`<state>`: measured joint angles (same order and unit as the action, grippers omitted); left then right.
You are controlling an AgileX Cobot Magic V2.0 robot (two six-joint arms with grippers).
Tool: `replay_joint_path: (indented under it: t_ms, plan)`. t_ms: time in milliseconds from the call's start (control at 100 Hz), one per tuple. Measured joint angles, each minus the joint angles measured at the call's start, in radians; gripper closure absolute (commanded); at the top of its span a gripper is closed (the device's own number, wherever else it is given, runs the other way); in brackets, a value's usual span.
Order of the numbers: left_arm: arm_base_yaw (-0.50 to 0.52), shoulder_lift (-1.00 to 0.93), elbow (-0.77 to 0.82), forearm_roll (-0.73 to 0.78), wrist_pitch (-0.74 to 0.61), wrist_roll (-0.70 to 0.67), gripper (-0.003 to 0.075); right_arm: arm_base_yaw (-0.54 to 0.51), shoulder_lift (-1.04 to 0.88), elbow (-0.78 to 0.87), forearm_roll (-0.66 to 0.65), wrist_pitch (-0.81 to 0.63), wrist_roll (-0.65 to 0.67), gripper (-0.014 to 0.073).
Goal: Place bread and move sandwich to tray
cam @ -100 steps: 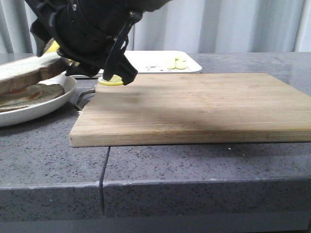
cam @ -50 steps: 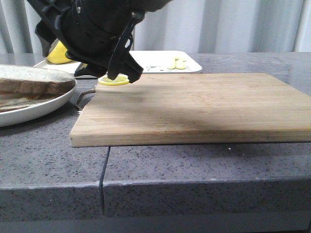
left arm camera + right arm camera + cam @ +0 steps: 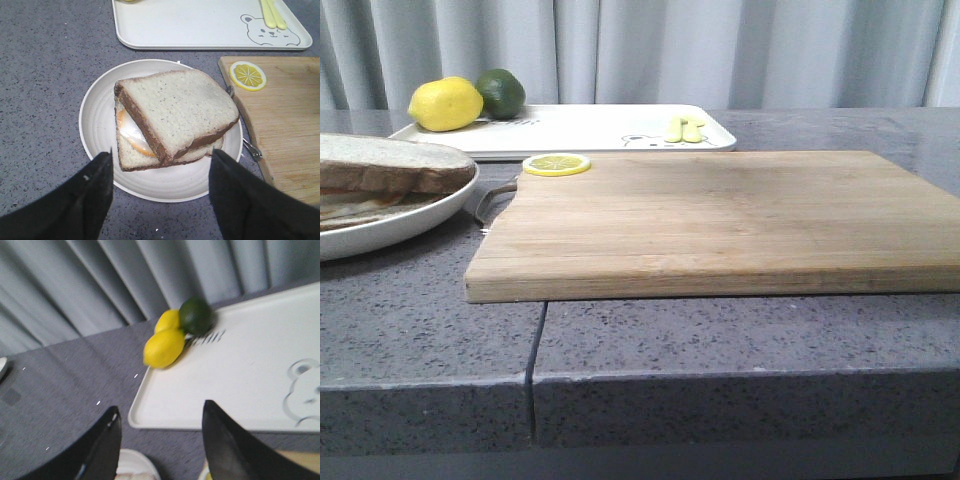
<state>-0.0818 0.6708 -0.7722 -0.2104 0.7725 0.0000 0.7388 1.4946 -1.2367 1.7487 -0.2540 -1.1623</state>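
So the bread [image 3: 177,107] sits tilted on top of the sandwich [image 3: 170,120], on the round plate [image 3: 97,127] near the counter's left side, and the left gripper [image 3: 160,192] hangs above it with its jaws spread wide and holding nothing, the plate's near rim falling between the two fingers. The egg only peeks out at one side under the bread, and in the front view the plate is cut off by the frame edge, so you mostly see crust there. The tray [image 3: 610,128] lies along the counter's far edge with a lemon [image 3: 445,104] and a lime [image 3: 501,92] at its left end; the right wrist view seems to show a second lemon, but it's blurry. The right gripper [image 3: 160,445] is short of the tray's left corner, jaws apart and empty. A wooden cutting board [image 3: 720,220] lies between plate and counter's right side, with a lemon slice [image 3: 557,164] on its far left corner
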Motion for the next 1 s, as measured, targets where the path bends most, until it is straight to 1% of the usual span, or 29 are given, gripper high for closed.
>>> replay_joint_path:
  t_ms: [160, 230, 410, 480, 550, 620, 740, 830, 880, 1000]
  plan:
    - [0.000, 0.000, 0.000, 0.000, 0.000, 0.000, 0.0334, -0.113, -0.160, 0.110, -0.002, -0.012, -0.115, 0.0204]
    - [0.000, 0.000, 0.000, 0.000, 0.000, 0.000, 0.0334, -0.162, -0.234, 0.167, -0.016, -0.012, -0.143, 0.0204]
    - [0.000, 0.000, 0.000, 0.000, 0.000, 0.000, 0.0334, -0.266, -0.423, 0.321, -0.152, -0.012, -0.158, 0.0204]
    - [0.000, 0.000, 0.000, 0.000, 0.000, 0.000, 0.0333, -0.297, -0.495, 0.381, -0.224, -0.010, -0.128, 0.0204]
    - [0.000, 0.000, 0.000, 0.000, 0.000, 0.000, 0.0334, -0.329, -0.566, 0.440, -0.312, -0.003, -0.067, 0.0204]
    - [0.000, 0.000, 0.000, 0.000, 0.000, 0.000, 0.0334, -0.360, -0.633, 0.498, -0.416, 0.006, 0.024, 0.0204]
    - [0.000, 0.000, 0.000, 0.000, 0.000, 0.000, 0.0334, -0.416, -0.725, 0.595, -0.622, 0.036, 0.225, 0.0204]
    - [0.000, 0.000, 0.000, 0.000, 0.000, 0.000, 0.0334, -0.463, -0.781, 0.638, -0.811, 0.100, 0.367, 0.0204]
    - [0.000, 0.000, 0.000, 0.000, 0.000, 0.000, 0.0334, -0.493, -0.805, 0.651, -0.925, 0.150, 0.467, 0.0204]
    - [0.000, 0.000, 0.000, 0.000, 0.000, 0.000, 0.0334, -0.568, -0.850, 0.658, -1.230, 0.292, 0.684, 0.0204]
